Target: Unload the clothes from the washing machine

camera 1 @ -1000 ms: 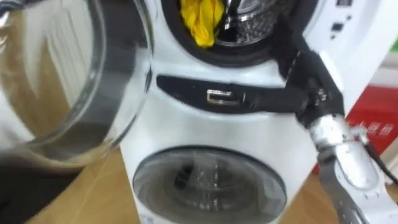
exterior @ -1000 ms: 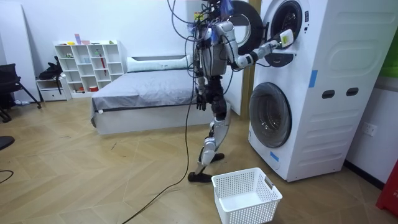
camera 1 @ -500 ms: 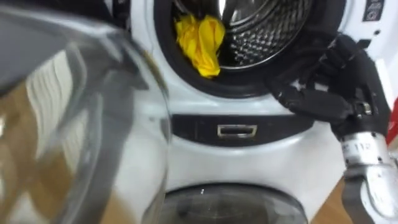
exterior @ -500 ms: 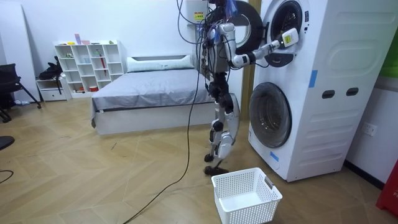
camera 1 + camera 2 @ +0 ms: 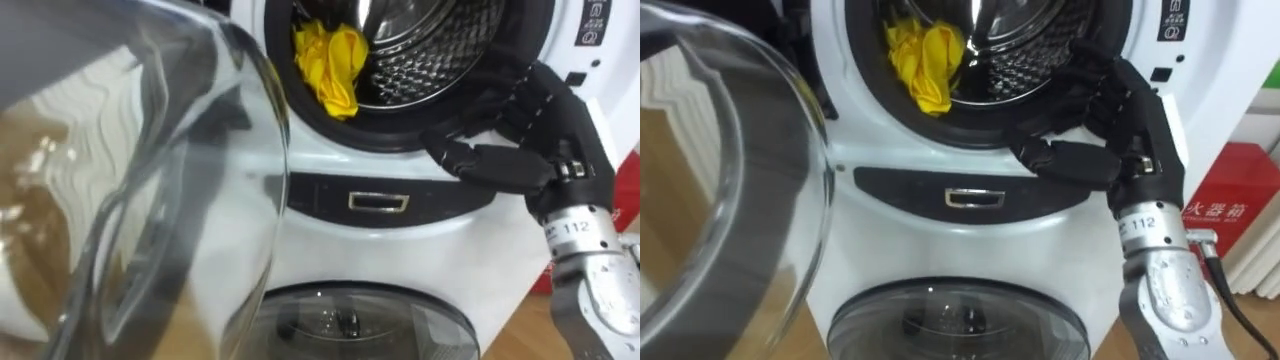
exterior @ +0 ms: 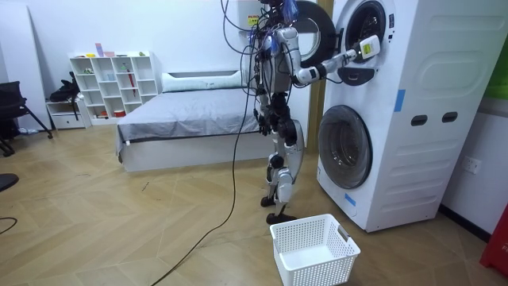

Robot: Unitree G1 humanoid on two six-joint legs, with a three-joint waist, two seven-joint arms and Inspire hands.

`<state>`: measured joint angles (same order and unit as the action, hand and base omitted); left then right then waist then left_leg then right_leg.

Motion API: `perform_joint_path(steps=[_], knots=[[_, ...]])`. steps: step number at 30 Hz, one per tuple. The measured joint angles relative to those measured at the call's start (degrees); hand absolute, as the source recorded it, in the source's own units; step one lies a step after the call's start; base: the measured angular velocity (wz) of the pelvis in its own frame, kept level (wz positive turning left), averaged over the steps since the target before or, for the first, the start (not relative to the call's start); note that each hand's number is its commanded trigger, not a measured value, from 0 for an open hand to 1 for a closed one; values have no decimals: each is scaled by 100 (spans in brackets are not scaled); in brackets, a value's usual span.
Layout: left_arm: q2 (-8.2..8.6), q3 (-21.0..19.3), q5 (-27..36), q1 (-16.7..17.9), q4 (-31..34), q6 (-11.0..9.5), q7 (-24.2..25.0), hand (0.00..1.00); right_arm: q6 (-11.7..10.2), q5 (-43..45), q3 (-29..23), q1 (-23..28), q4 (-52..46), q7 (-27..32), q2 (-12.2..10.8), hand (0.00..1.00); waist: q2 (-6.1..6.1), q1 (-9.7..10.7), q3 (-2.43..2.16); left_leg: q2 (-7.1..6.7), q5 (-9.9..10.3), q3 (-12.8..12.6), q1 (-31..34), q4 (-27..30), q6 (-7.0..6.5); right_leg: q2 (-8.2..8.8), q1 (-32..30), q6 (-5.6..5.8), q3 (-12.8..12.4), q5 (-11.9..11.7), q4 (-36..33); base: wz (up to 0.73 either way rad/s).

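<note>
A yellow cloth (image 5: 330, 60) hangs over the lower left rim of the upper machine's open drum (image 5: 430, 50); it also shows in the right eye view as the yellow cloth (image 5: 923, 55). My right hand (image 5: 530, 130) is open, fingers straight, at the drum's lower right rim, thumb pointing left above the dark panel. It holds nothing and is a hand's width right of the cloth. In the room view I stand in front of the stacked machines with my right hand (image 6: 361, 49) held up at the upper opening.
The upper machine's round glass door (image 5: 130, 180) swings open close on my left. Below is the lower machine's closed door (image 5: 350, 320). A white laundry basket (image 6: 313, 250) sits on the floor beside my feet. A bed (image 6: 182, 119) stands behind me.
My right hand has moved from the dark panel to the drum's lower right rim. I have stepped closer to the machines, so the view shifted and the glass door looms larger.
</note>
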<state>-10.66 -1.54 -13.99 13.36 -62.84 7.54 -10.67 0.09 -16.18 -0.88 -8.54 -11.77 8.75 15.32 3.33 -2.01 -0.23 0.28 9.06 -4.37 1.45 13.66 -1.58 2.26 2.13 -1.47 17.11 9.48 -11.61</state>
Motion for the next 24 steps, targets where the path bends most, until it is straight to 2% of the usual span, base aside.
perform_joint_path(steps=[3, 5, 8, 13, 17, 20, 24], knots=[[32, 0, 0, -11, 1, -18, -1, 0, 76, 141, 102, 3, -118, -8, -4, 0, -4, 17, -1, 11, -24, -1, -6, -9, 37, -33, 6, -65, -23, -26, 8, 0], [37, 0, 0, -36, -8, -5, -1, 0, 262, 203, 207, 126, -472, -36, -8, 0, -12, 38, 0, 26, -41, -2, -14, -54, 64, -54, 2, -83, -26, -20, 38, 0], [38, 7, 2, -61, 5, 2, 0, 0, 375, 199, 298, 193, -745, -245, 2, 0, -12, 44, -1, 47, -64, -22, -50, -146, 94, -91, -2, -135, -66, -45, 91, -6], [26, 220, 89, -162, -5, -25, -8, 0, 353, -232, 872, 186, -1090, -768, -72, 0, -7, -19, -5, 98, -45, -69, -101, -208, 144, -152, 45, -193, -118, -66, 129, -4], [27, 426, 96, -246, -1, -224, -67, 0, 352, -383, 1452, 184, -1187, -1390, -124, 0, -4, -185, -8, 105, 7, -56, -100, -191, 167, -183, 75, -204, -126, -54, 216, 0], [29, 469, 96, -259, -8, -289, -115, 0, 355, -404, 1567, 183, -1270, -1768, -197, 0, 9, -298, -17, 90, 47, -38, -95, -192, 161, -181, 90, -187, -123, -32, 245, 1], [28, 497, 99, -266, -135, -289, -112, 0, 355, -588, 1607, 123, -1430, -2190, -268, 0, -4, -332, -5, 63, 54, -27, -133, -204, 152, -172, 181, -159, -108, -16, 309, 8]])
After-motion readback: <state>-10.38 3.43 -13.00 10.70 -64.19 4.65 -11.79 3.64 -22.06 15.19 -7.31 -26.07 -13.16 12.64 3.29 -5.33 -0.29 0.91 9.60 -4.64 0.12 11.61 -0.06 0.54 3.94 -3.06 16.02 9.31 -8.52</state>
